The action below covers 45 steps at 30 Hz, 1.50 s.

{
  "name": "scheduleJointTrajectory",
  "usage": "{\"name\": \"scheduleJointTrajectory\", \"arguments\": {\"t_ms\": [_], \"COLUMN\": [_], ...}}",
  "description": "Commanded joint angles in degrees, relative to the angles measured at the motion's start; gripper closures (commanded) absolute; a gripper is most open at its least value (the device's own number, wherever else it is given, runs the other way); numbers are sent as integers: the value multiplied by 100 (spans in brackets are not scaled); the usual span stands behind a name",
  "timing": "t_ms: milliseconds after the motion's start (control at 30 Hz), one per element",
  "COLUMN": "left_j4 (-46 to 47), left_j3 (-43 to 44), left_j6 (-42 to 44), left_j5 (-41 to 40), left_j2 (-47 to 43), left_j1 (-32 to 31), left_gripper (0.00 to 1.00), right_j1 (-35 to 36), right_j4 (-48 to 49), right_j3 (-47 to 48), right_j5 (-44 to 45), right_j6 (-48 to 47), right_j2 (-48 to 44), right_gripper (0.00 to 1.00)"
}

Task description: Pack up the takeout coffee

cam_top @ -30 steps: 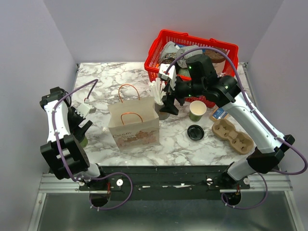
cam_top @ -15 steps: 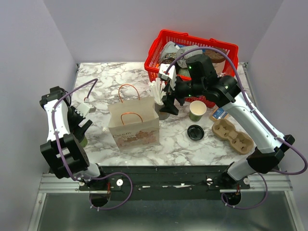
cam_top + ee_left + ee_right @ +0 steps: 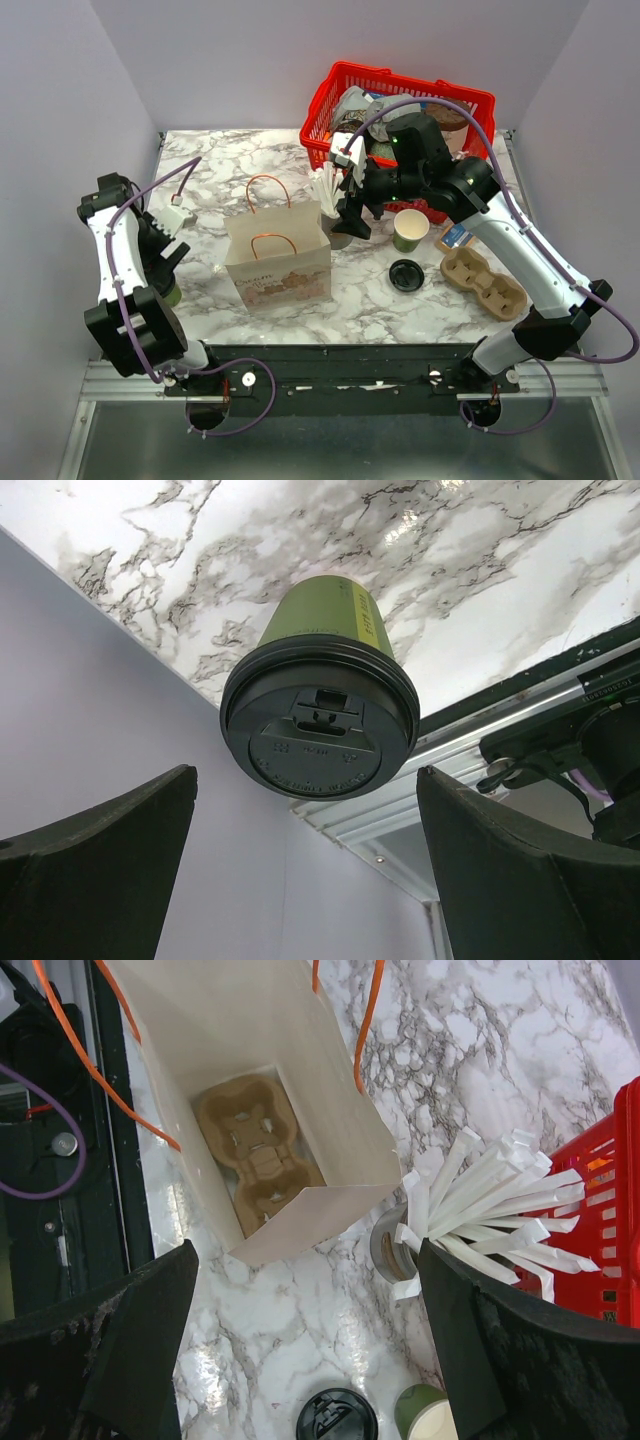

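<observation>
1. Now the takeout coffee (image 3: 325, 615) stands upright, lidded, at the near-left edge of the worktop (image 3: 480, 570)
2. Above it the left gripper (image 3: 305, 775) hangs wide open, not touching; the right gripper (image 3: 307, 1250) is wide too, empty
3. Paper wall likely crushes easily and the lid (image 3: 318, 745) may pop: grip gently round the body under the rim

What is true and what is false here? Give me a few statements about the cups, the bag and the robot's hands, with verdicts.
1. The dark-green paper cup with a black plastic lid stands on the marble table, outside the bag. True.
2. The left hand is clamped on that cup. False: it is open and not touching it.
3. The white paper bag with orange handles is empty. False: a brown cardboard cup tray lies inside.
4. A loose black lid lies near a lidless green cup. True.
</observation>
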Motion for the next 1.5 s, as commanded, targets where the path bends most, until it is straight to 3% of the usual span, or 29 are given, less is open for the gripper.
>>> {"name": "scheduleJointTrajectory", "arguments": {"t_ms": [0,1467], "left_j4": [-608,-609], "left_j3": [-117,-284], "left_j6": [105,79], "left_j5": [57,-22], "left_j2": [-15,442], "left_j1": [65,214], "left_gripper": [1,4], "right_j1": [-24,-24], "right_j4": [-89,-80], "right_j3": [51,77], "right_j5": [-82,-90], "right_j6": [65,48], "right_j2": [39,126], "right_gripper": [0,0]}}
